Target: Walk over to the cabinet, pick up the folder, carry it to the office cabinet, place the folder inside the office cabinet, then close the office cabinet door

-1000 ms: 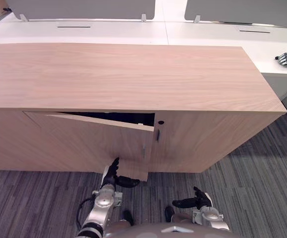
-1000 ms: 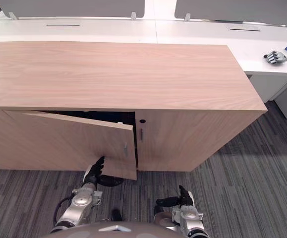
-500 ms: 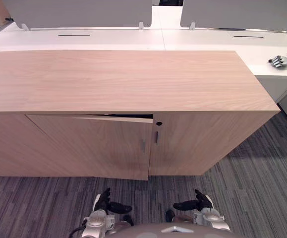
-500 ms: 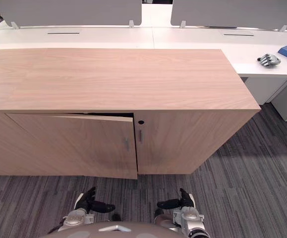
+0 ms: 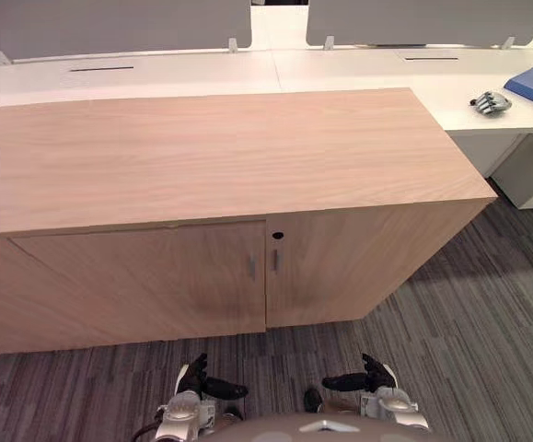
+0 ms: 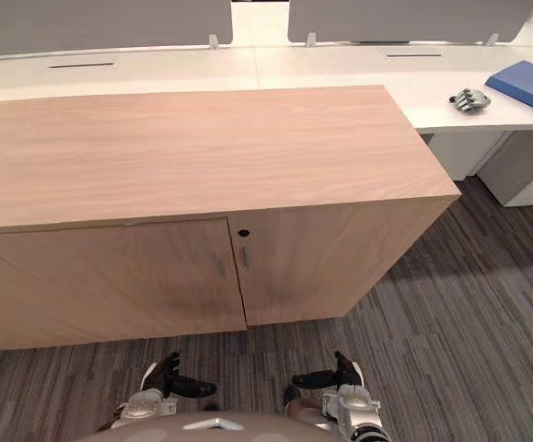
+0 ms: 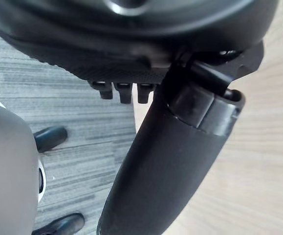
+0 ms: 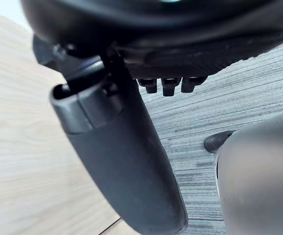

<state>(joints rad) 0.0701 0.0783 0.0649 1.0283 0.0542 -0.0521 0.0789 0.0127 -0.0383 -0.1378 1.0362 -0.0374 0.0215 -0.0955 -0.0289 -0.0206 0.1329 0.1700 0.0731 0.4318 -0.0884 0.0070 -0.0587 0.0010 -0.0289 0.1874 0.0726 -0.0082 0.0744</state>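
The folder is out of sight, presumably inside the office cabinet (image 5: 211, 157). Its left door (image 5: 146, 281), ajar a second ago, now sits flush, so the last step looks done. In front of the cabinet, the left hand (image 5: 197, 379) and right hand (image 5: 369, 376) hang loosely open and empty, clear of the door.

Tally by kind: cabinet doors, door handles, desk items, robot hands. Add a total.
Cabinet doors: 2, left door, right door
Door handles: 2
Desk items: 2, blue item, grey model hand
Robot hands: 2, left hand, right hand
Total: 8
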